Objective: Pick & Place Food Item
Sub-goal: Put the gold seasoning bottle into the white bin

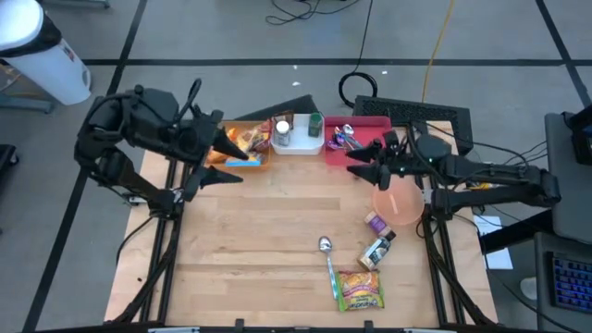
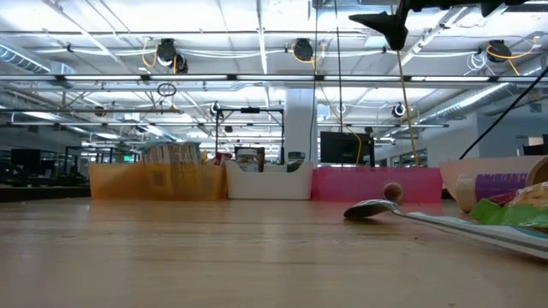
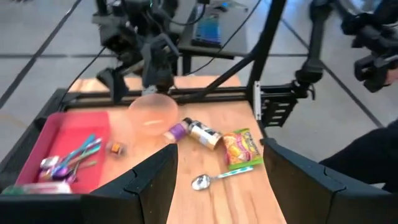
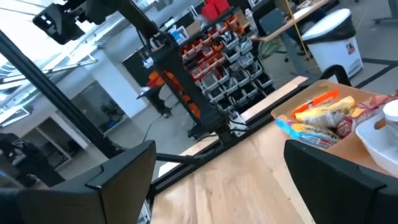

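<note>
A green and orange snack packet [image 1: 359,289] lies flat near the table's front edge, right of centre; it also shows in the left wrist view [image 3: 241,148]. An orange bin [image 1: 246,159] with several food packets stands at the far edge. My left gripper [image 1: 220,166] hovers open and empty just in front of the orange bin. My right gripper [image 1: 355,165] hovers open and empty in front of the pink bin [image 1: 368,125], above the table. Each wrist view shows its own two fingers wide apart with nothing between them: left [image 3: 217,180], right [image 4: 217,180].
A white bin [image 1: 296,143] stands between the orange and pink bins. A pink bowl [image 1: 400,203], a small purple-capped item [image 1: 375,222], a bottle [image 1: 379,250] and a spoon [image 1: 328,264] lie on the right half. The left half of the table [image 1: 231,250] is bare wood.
</note>
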You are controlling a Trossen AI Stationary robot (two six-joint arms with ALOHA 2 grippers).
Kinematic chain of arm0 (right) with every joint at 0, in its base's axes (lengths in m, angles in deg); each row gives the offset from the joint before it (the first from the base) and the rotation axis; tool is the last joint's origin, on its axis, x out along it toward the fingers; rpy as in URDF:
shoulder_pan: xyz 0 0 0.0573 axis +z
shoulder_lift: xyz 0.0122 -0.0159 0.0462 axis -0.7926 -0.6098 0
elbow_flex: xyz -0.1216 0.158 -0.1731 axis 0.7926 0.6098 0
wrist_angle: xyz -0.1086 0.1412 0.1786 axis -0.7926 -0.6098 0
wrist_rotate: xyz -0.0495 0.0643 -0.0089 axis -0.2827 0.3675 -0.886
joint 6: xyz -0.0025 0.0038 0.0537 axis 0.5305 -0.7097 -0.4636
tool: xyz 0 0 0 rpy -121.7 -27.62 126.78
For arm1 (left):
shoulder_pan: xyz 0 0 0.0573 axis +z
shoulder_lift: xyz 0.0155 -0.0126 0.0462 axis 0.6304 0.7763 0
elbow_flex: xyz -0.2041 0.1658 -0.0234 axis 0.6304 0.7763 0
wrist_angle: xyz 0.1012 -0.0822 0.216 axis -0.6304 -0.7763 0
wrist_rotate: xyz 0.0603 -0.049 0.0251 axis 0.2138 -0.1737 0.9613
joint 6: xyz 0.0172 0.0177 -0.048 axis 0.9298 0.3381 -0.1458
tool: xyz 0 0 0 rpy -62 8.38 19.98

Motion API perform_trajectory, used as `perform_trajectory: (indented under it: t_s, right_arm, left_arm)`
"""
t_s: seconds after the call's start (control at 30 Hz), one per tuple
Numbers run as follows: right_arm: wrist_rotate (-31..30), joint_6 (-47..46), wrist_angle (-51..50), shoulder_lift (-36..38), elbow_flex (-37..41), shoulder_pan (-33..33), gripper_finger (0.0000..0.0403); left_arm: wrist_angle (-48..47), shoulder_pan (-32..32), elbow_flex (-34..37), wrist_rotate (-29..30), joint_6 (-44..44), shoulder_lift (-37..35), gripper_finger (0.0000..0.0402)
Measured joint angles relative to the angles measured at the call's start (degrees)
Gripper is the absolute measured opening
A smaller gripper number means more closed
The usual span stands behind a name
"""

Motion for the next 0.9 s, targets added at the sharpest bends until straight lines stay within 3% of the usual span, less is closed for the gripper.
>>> perform_trajectory:
  t_s: [0.23, 0.4, 0.53, 0.6, 0.77, 0.9]
  right_arm:
    - [-9.6, 0.4, -0.1, -0.1, 0.0, 8.4, 0.0348]
    - [-11.0, 0.3, -0.1, 0.0, 0.0, 11.5, 0.0348]
    - [-11.0, 0.4, -0.1, 0.0, 0.0, 13.7, 0.0348]
    - [-10.9, 1.1, -0.1, 0.0, 0.0, 14.7, 0.0348]
    - [-9.3, 3.0, -1.5, 0.0, 0.0, 17.2, 0.0348]
    - [-5.3, 2.0, -3.0, 0.0, 0.0, 19.5, 0.0348]
  left_arm:
    - [7.7, 3.2, 7.7, -11.0, 4.3, -0.9, 0.0246]
    - [17.1, 8.0, 21.8, -17.1, 0.5, -5.9, 0.0246]
    - [35.3, 10.6, 36.3, -21.6, -5.0, -12.4, 0.0246]
    - [42.8, 11.2, 44.0, -20.9, -8.7, -16.2, 0.0246]
    - [66.1, 9.2, 63.9, -11.9, -19.6, -23.4, 0.0246]
    - [90.6, 4.4, 78.5, -3.9, -30.7, -23.8, 0.0246]
